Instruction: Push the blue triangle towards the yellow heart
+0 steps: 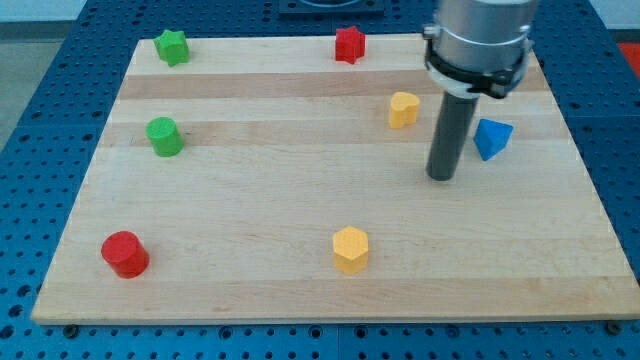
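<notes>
- The tool is a straight dark rod with no jaws to spread or pinch; it holds nothing, and my tip [441, 177] rests on the desk [300, 290] in the view's right half.
- The blue triangle [492, 138] lies just beside the rod at about 2 o'clock from the tip. A narrow strip of wood seems to show between them, though I cannot tell for sure that they are apart.
- The yellow heart [403, 109] sits near the tip at about 11 o'clock, on the rod's other side, so the rod stands roughly between heart and triangle, a little lower in the view than both.
- From the triangle, the heart is at about 10 o'clock.
- The yellow hexagon [351, 249] lies at about 8 o'clock from the tip, near the desk's bottom edge.
- The red star [349, 45] is at about 11 o'clock, close to the desk's top edge.
- The green cylinder [164, 136] is well apart at about 9 o'clock.
- The green star [172, 47] sits at about 10 o'clock, in the top left corner.
- The red cylinder [125, 253] is at about 8 o'clock, in the bottom left corner.
- The desk rests on a blue perforated base [40, 120].
</notes>
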You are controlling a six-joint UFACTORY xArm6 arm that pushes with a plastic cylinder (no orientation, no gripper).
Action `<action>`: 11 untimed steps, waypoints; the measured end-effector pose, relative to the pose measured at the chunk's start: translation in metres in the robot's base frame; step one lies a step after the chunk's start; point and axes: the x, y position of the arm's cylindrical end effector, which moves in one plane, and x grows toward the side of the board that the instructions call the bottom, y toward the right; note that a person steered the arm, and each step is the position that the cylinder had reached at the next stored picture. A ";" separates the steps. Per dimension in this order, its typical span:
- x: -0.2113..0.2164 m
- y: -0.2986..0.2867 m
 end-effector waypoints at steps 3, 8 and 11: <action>-0.012 0.073; -0.040 0.036; -0.062 0.071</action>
